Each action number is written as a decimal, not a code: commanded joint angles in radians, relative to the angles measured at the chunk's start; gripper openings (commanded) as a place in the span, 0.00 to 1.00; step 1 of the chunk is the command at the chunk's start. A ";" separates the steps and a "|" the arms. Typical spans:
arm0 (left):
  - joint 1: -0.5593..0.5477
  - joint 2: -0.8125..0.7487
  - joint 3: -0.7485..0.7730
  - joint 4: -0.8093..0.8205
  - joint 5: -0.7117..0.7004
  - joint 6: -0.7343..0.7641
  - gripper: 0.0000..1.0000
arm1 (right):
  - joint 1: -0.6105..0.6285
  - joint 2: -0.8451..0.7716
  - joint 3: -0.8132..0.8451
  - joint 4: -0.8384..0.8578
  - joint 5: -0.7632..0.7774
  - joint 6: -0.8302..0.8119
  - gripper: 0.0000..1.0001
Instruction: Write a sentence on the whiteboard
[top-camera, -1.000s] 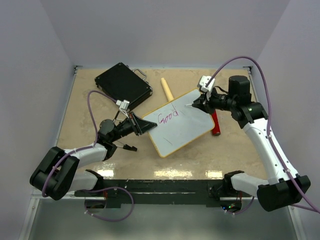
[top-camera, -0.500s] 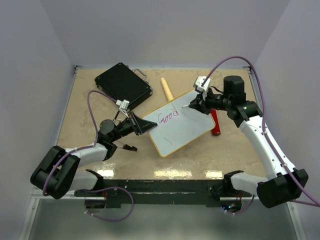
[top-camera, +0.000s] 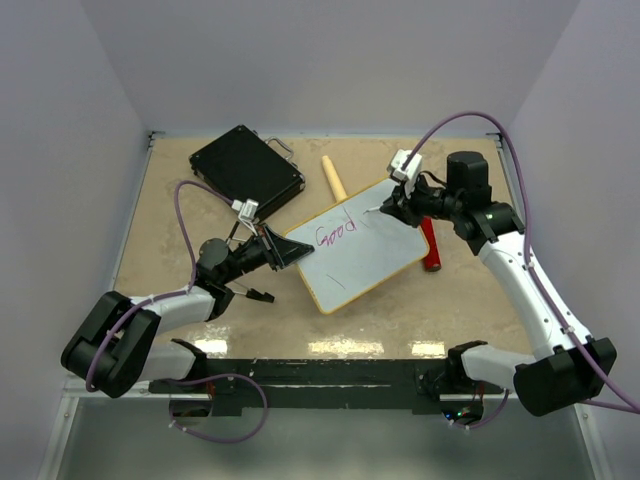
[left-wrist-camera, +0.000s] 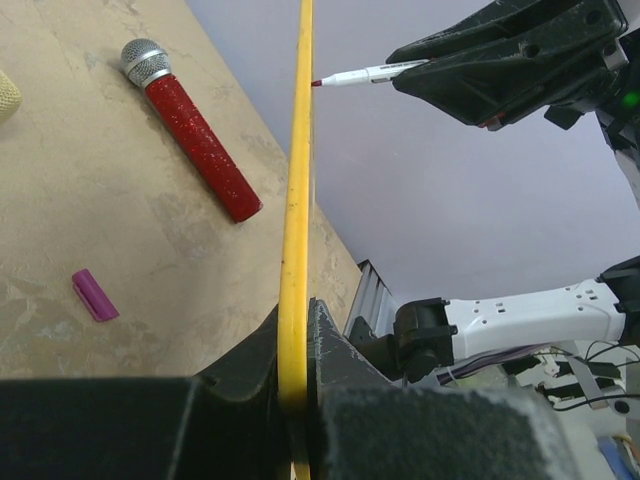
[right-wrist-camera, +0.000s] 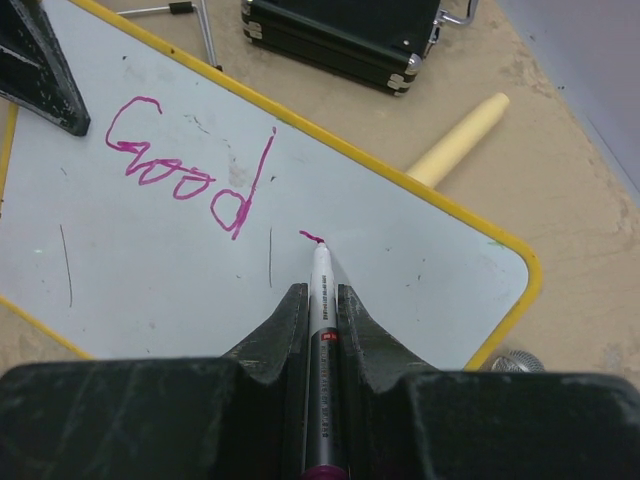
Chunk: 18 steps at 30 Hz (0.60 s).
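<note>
Marker (right-wrist-camera: 321, 268) clamped in right pincer (right-wrist-camera: 320, 293), tip touching whiteboard (right-wrist-camera: 420, 250); sentence (right-wrist-camera: 185, 170): "Good" plus small stroke at tip. Left pincer (left-wrist-camera: 296, 322) clamped on whiteboard edge.

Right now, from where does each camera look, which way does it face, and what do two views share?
Top: above and behind the arms, facing down on the table; both arms, left gripper and right gripper show.
Left wrist: on the left arm, facing along the whiteboard edge; its fingers clamp it.
Right wrist: on the right arm, facing down the marker to the writing; its fingers show.
Shared: both wrist views show whiteboard and marker.
</note>
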 joint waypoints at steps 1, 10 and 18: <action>0.001 -0.016 0.019 0.181 0.007 -0.028 0.00 | 0.000 -0.008 0.009 0.041 0.086 0.021 0.00; 0.001 -0.008 0.017 0.181 0.004 -0.028 0.00 | 0.003 0.023 0.057 0.013 0.012 0.004 0.00; 0.001 -0.001 0.022 0.181 0.004 -0.028 0.00 | 0.003 0.051 0.091 0.048 -0.003 0.022 0.00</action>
